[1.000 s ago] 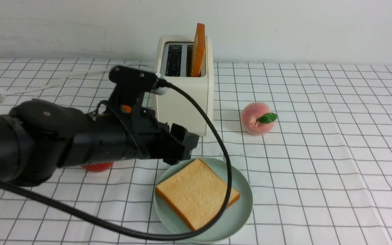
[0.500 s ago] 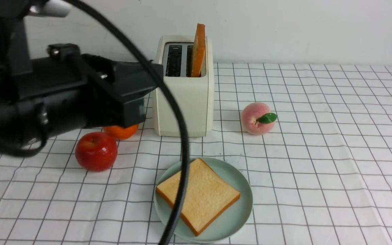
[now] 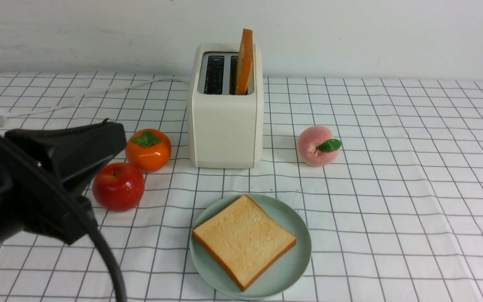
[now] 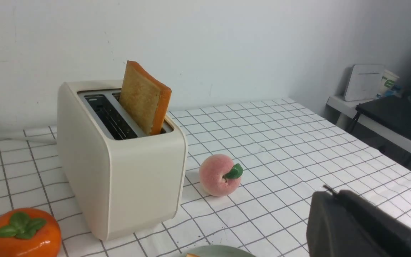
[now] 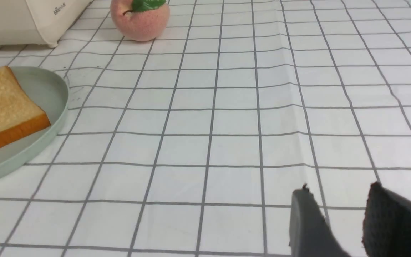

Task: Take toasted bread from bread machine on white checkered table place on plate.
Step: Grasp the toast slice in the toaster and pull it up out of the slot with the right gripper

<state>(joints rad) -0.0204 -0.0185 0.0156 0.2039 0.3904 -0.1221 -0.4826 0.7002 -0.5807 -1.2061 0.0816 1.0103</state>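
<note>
There, toasted bread [image 3: 243, 241] flat on the plate [image 3: 298, 268].

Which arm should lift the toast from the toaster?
Probably right: the right end effector is open; the tan toast slice stands in the right slot of the cream toaster; left end effector is shut.
</note>
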